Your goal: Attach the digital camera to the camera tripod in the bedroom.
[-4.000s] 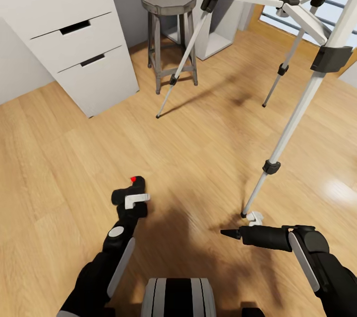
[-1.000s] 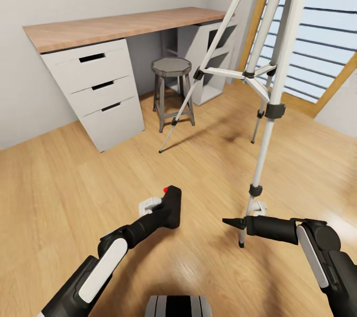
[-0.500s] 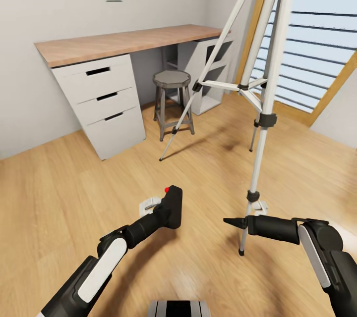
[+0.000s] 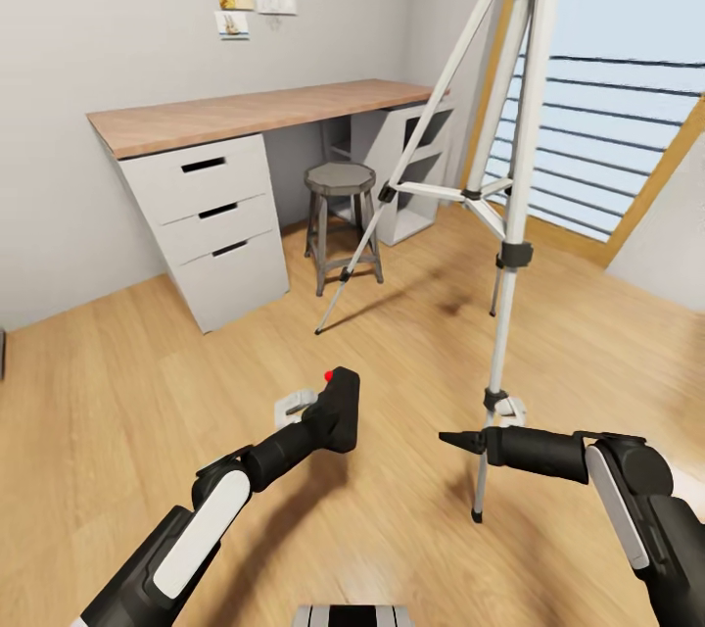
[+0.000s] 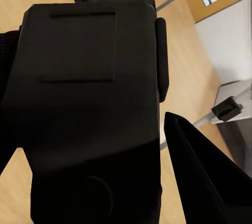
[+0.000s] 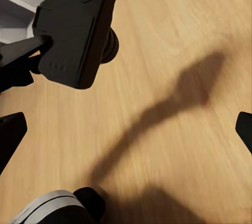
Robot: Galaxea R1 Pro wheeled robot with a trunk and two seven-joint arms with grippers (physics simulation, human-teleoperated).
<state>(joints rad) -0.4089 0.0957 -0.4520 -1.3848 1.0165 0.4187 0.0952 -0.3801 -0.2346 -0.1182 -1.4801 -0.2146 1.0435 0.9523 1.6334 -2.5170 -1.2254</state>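
We have the digital camera (image 4: 340, 409) clamped in the left gripper (image 4: 318, 416), held over the wood floor (image 4: 117, 392) in front of us, red dot up. Left wrist view: camera body (image 5: 89, 108) sits right against the fingers. Right gripper (image 4: 460, 439) is empty with jaws spread, hanging beside the near leg of the camera tripod (image 4: 509, 245), which stands ahead-right, between us and the window (image 4: 627, 118). Desk (image 4: 255, 113) and stool (image 4: 340, 181) sit behind it
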